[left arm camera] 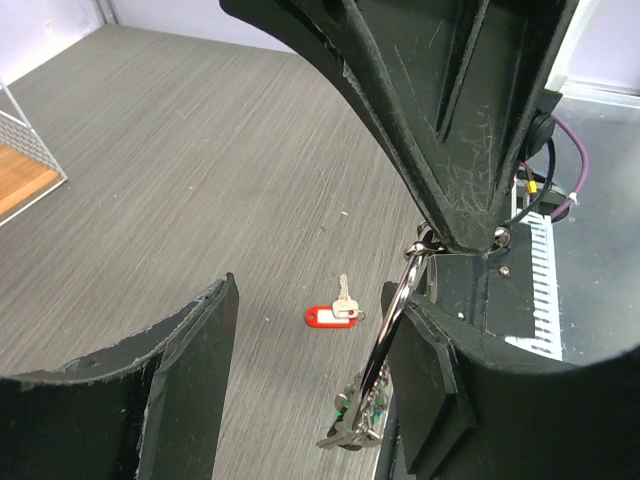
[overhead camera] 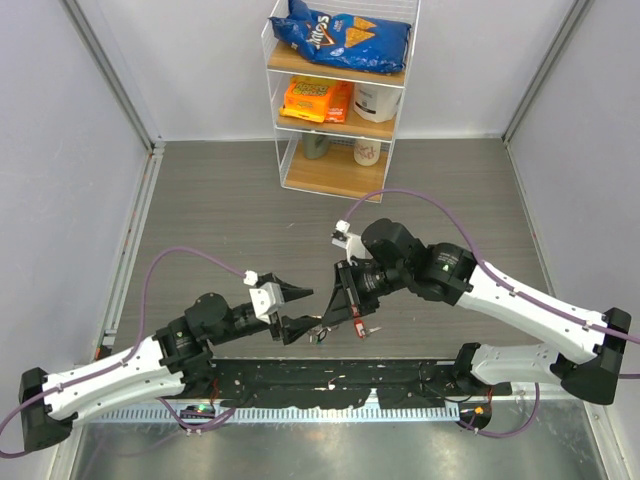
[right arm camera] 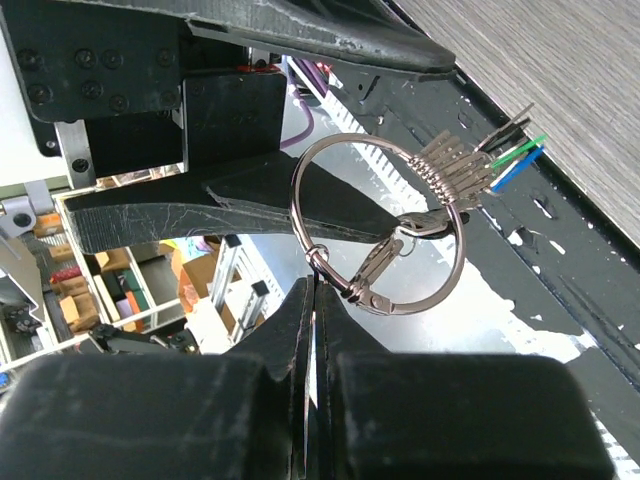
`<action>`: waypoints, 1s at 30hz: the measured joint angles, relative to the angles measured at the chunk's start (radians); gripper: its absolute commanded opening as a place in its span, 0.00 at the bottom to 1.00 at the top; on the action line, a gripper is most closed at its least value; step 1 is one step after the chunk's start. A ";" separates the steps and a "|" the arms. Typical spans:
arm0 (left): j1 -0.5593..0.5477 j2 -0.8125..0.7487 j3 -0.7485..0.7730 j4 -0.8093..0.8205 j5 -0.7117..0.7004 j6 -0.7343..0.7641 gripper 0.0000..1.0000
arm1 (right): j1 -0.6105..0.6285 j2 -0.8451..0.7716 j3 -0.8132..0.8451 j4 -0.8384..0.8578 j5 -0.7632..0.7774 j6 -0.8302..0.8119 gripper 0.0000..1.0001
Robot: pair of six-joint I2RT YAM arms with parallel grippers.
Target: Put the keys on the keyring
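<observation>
- My right tool (right arm camera: 312, 292) is pressed together, and it pinches the ring (right arm camera: 293, 205) by the lower part of its wire, next to the small clasp.
- From the right wrist I see the ring held clear of the counter (left arm camera: 200, 170), face-on as a full circle.
- A bunch of keys (right arm camera: 452, 165) is threaded on the ring and fans out at its upper right. Green and blue heads show at the far ends, along with some dark ones.
- My left tool (left arm camera: 322, 296) is spread wide and pinches nothing.
- Its fingers (left arm camera: 430, 385) sit on either side of a wide gap. From the left wrist the ring appears edge-on just beside the right-hand one, with the bunch dangling at its lower end.
- From the right wrist one left finger lies across the ring's opening, with its tip inside the circle. I cannot tell whether it passes through the ring or sits behind it, or whether the two touch.
- A red key (left arm camera: 333, 315) lies flat on the counter, apart from the ring and off it, seen through the gap in the left tool.
- From the top camera both tools meet tip to tip near the front edge of the counter, with the ring between them and the red key just to the right.
</observation>
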 measured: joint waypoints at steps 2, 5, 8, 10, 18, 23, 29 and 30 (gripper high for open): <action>0.000 0.002 -0.003 0.000 -0.002 0.000 0.64 | -0.007 0.000 -0.018 0.018 -0.012 0.018 0.06; 0.000 0.002 -0.008 0.008 -0.008 0.000 0.64 | -0.011 0.008 -0.027 0.045 -0.031 0.042 0.05; 0.000 0.002 -0.021 0.027 -0.009 0.000 0.64 | -0.011 0.025 -0.027 0.079 -0.048 0.063 0.06; 0.000 0.005 -0.026 0.038 -0.008 0.001 0.64 | -0.013 0.032 -0.030 0.097 -0.058 0.076 0.06; -0.015 0.015 -0.049 0.100 -0.003 0.005 0.63 | -0.031 0.056 -0.033 0.121 -0.103 0.101 0.06; -0.028 -0.005 -0.077 0.139 -0.004 0.010 0.62 | -0.041 0.068 -0.033 0.121 -0.129 0.106 0.05; -0.043 -0.027 -0.125 0.209 -0.003 0.026 0.61 | -0.048 0.089 -0.033 0.126 -0.158 0.107 0.06; -0.046 -0.032 -0.134 0.226 -0.003 0.028 0.59 | -0.049 0.093 -0.033 0.128 -0.161 0.107 0.06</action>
